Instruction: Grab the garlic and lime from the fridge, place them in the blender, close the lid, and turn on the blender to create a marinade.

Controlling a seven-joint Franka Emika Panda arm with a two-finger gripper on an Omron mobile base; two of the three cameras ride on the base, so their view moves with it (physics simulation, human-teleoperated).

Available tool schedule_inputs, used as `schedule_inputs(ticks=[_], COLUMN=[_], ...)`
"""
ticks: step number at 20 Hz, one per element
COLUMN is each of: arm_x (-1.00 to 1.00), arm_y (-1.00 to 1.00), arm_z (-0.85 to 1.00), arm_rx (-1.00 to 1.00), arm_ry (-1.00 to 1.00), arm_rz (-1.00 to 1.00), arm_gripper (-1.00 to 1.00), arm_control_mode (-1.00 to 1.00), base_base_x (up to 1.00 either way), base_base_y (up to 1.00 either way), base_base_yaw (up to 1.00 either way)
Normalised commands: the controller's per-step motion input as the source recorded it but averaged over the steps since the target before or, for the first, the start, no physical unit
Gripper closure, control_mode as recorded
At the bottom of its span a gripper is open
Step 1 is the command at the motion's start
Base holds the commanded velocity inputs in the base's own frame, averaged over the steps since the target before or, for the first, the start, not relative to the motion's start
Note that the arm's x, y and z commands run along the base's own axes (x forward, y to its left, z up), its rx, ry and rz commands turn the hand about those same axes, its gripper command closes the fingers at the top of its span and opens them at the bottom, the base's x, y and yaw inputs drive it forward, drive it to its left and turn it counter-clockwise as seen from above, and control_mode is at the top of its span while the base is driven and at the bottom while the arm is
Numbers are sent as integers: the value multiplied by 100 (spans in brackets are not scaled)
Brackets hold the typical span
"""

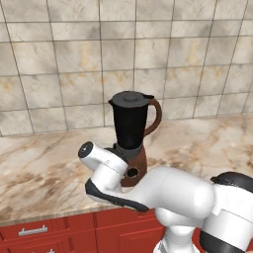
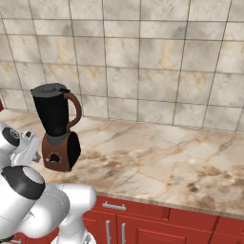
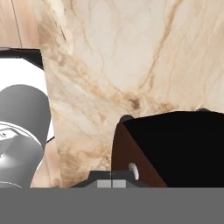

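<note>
Blender [image 1: 130, 136] stands on the marble counter [image 1: 44, 168] near its front edge, lid [image 1: 130, 98] already seated on the black jar, so the step in hand looks like the last one: turning it on. In the left base view the arm's wrist sits just left of the reddish-brown base, level with the round black dial [image 1: 132, 173]. The gripper [image 3: 112, 183] is clenched, its tips pressed together with nothing between them. In the hand view they sit just below the base's front face, beside a small pale spot that may be the dial's mark; the angle is too steep to be sure.

To do this well, I would keep the closed tips square to the dial and push or twist with a short, steady motion. Force should run straight through the base toward the wall. A sideways shove could slide or tip the tall jar. Avoid the curved handle [image 2: 76, 112], which sticks out on the far side.

No brand, label or lettering can be read on the blender, the counter or the red cabinets [image 2: 157, 221].
</note>
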Motion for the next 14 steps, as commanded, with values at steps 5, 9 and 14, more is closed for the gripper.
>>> schedule_inputs(ticks=[5,9,14], arm_x=[9,15,1], arm_y=[-5,0,0], arm_z=[-33,-8,-4], arm_rx=[-7,-1,-6], arm_ry=[-7,-1,-16], arm_rz=[0,0,0], arm_gripper=[100,100,100], arm_control_mode=[-100,-100,-100], base_base_x=[0,0,0], base_base_y=[0,0,0], base_base_yaw=[0,0,0])
